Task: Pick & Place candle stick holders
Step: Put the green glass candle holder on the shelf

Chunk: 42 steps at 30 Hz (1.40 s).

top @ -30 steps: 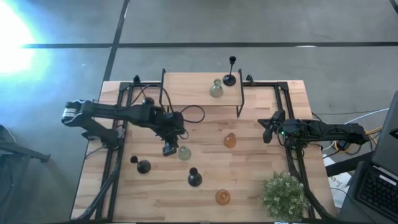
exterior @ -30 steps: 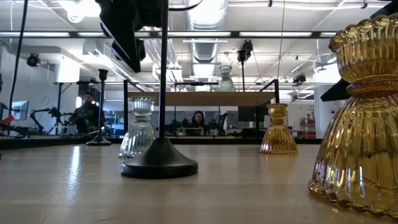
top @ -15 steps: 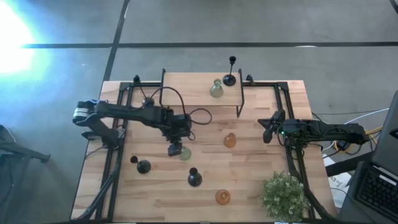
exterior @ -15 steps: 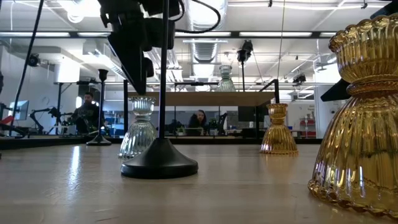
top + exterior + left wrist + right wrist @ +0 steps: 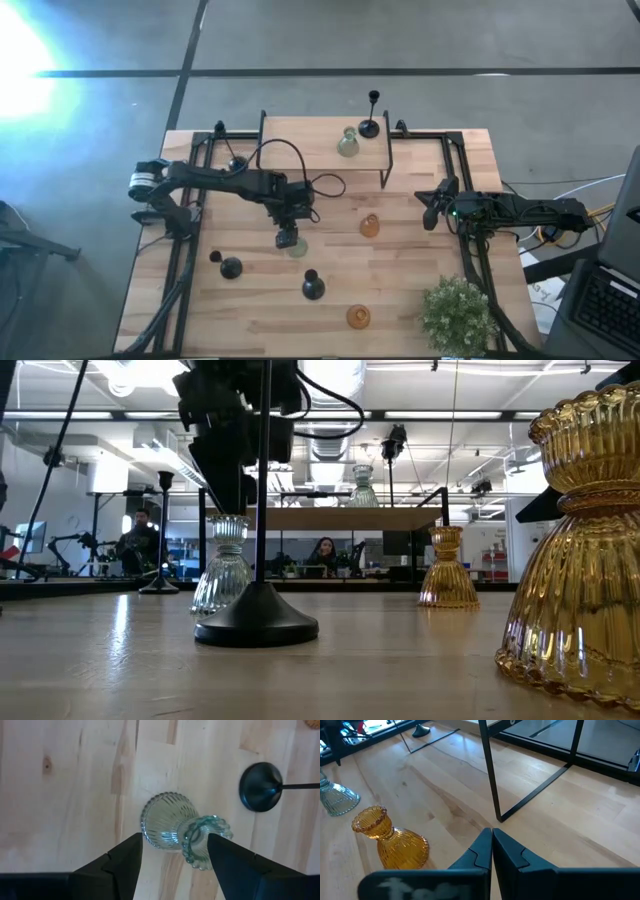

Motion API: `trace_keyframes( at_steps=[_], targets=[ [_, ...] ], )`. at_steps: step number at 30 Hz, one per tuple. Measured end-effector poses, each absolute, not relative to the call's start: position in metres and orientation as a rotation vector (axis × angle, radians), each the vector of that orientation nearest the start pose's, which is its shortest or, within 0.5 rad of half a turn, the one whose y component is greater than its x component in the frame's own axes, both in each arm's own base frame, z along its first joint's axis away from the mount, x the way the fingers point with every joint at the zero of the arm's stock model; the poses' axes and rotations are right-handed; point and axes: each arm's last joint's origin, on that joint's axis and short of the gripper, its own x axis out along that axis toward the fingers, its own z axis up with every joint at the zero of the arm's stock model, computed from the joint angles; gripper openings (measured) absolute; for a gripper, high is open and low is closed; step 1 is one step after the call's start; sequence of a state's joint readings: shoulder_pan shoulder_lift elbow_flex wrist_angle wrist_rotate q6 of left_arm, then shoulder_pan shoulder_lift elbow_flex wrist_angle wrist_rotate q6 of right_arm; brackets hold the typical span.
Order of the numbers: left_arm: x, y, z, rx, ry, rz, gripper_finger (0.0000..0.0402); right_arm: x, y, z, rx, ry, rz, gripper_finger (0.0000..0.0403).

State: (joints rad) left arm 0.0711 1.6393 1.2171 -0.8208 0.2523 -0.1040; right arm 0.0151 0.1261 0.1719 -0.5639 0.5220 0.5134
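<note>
Your left gripper hung directly over the pale-green glass holder near the middle of the table. In the left wrist view its fingers were spread wide, one on each side of that holder, touching nothing and holding nothing. The holder stood upright on the wood, with a black holder near it.

Your right gripper waited at the table's right edge, fingers pressed together and empty; an amber glass holder stood ahead of it.

On the raised shelf at the back stood a second pale-green holder and a black holder, close together. On the table proper you had three black holders, the amber one near centre and another amber one at the front, beside the potted plant.
</note>
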Motion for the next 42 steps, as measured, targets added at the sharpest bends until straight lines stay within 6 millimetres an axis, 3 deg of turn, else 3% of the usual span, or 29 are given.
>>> trace_keyframes(
  at_steps=[13,18,24,30,36,42],
  targets=[
    [0.321,0.016,0.217,-0.289,1.262,-0.126,0.0216,0.081,-0.013,0.162,0.353,0.364,-0.610,0.0008],
    [0.322,0.016,0.218,-0.283,1.255,-0.128,0.0153,0.081,-0.013,0.162,0.353,0.364,-0.610,0.0008],
    [0.322,0.017,0.218,-0.270,1.253,-0.134,0.0035,0.081,-0.013,0.162,0.353,0.364,-0.610,0.0008],
    [0.318,0.018,0.220,-0.299,1.283,-0.149,0.0031,0.081,-0.013,0.162,0.353,0.364,-0.611,0.0008],
    [0.314,0.025,0.252,-0.321,1.347,-0.152,0.0031,0.081,-0.013,0.162,0.353,0.364,-0.610,0.0008],
    [0.314,0.045,0.305,-0.353,1.282,-0.182,0.0031,0.081,-0.013,0.162,0.353,0.364,-0.610,0.0008]
  ],
)
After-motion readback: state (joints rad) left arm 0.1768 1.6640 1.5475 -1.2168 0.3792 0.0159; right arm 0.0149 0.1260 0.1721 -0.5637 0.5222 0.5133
